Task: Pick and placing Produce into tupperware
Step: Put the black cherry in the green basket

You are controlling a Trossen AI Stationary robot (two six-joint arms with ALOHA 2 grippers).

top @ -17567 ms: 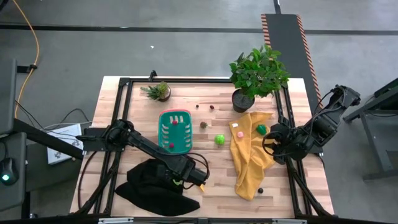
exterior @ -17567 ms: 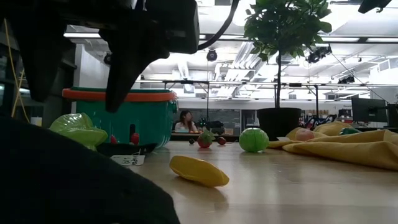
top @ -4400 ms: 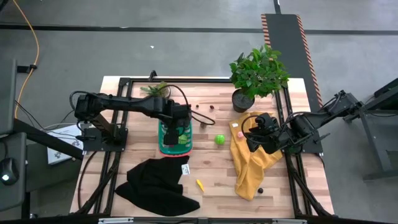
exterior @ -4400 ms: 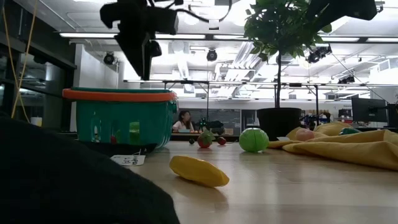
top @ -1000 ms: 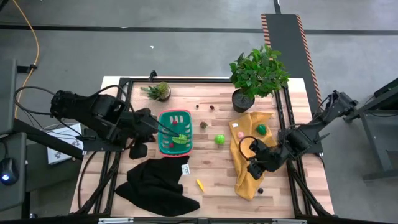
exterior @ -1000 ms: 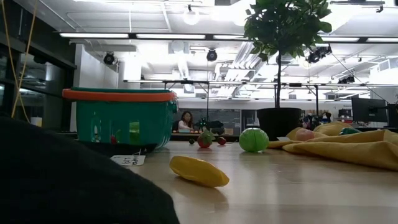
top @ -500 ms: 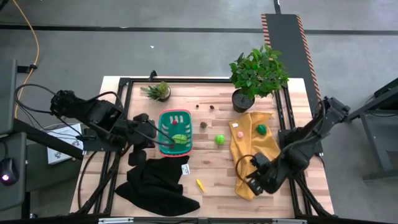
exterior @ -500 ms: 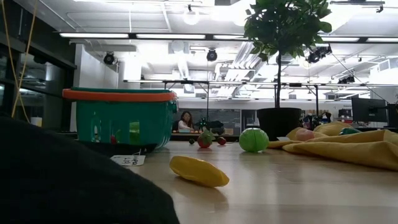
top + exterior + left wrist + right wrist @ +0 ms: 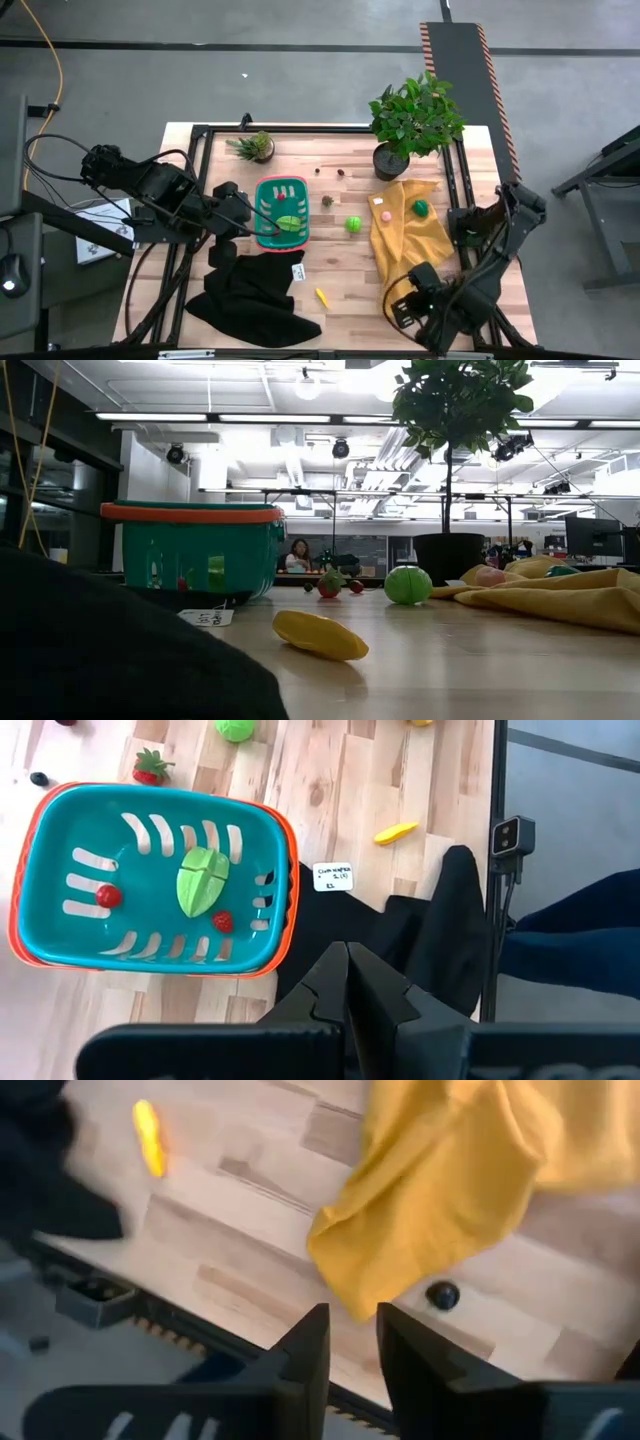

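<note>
Teal basket (image 9: 281, 213): rectangular, red-pink rim, standing upright on the worktop (image 9: 340, 270) just left of centre; long axis runs from the front edge toward the back. Contents, per the left wrist view: one yellow-green leaf-shaped piece (image 9: 203, 880) lying along the slotted floor, and two small red pieces (image 9: 109, 896) on either side of it.

Yellow banana-like piece (image 9: 321, 296): loose on the bare wood in front of the basket, long axis slightly diagonal, near the black cloth (image 9: 250, 295).

Green ball (image 9: 353, 224): on the wood between the basket and the yellow cloth (image 9: 408, 245).

Pink piece (image 9: 385, 215) and dark green piece (image 9: 420, 208): resting on the yellow cloth, near its back end.

Small dark piece (image 9: 442, 1294): on the wood just beside the cloth's front corner.

Strawberry (image 9: 150, 766): just right of the basket, leafy end up.

Left hand (image 9: 228, 212): just left of the basket, over the black cloth's edge, fingers pressed together and empty; arm reaches in from the left side, elbow folded.

Right hand (image 9: 405, 310): at the front right of the worktop, by the cloth's front corner, fingers (image 9: 305, 1350) slightly spread, holding nothing; arm bends down from the right edge.
</note>
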